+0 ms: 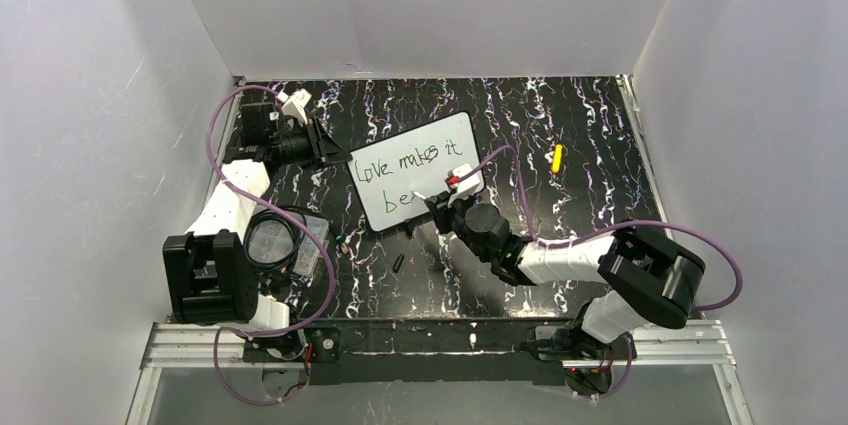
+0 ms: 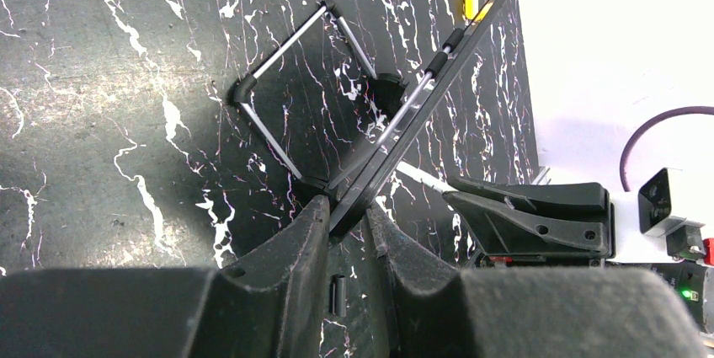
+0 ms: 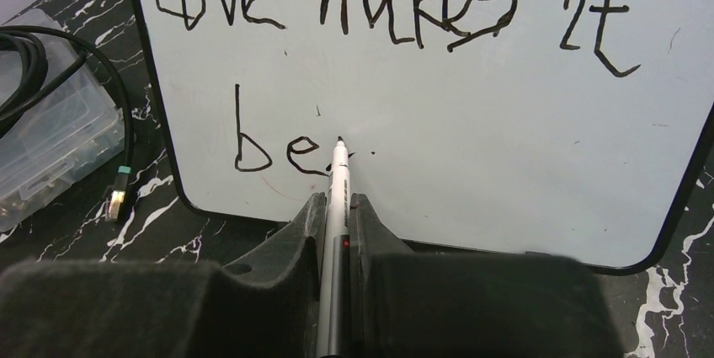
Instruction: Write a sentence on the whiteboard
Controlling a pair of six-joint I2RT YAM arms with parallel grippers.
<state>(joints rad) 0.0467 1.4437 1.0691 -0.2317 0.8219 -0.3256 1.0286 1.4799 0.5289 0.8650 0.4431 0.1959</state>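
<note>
The whiteboard stands tilted on the black marbled table, with "Love makes it" and "be" written on it in black. My left gripper is shut on the whiteboard's left edge; in the left wrist view the board's thin black edge runs between the fingers. My right gripper is shut on a white and grey pen. The pen tip touches the board just right of the "e".
A yellow screwdriver lies on the table right of the board. A small black cap lies in front of the board. A clear plastic box with a black cable on it sits near the left arm's base. White walls enclose the table.
</note>
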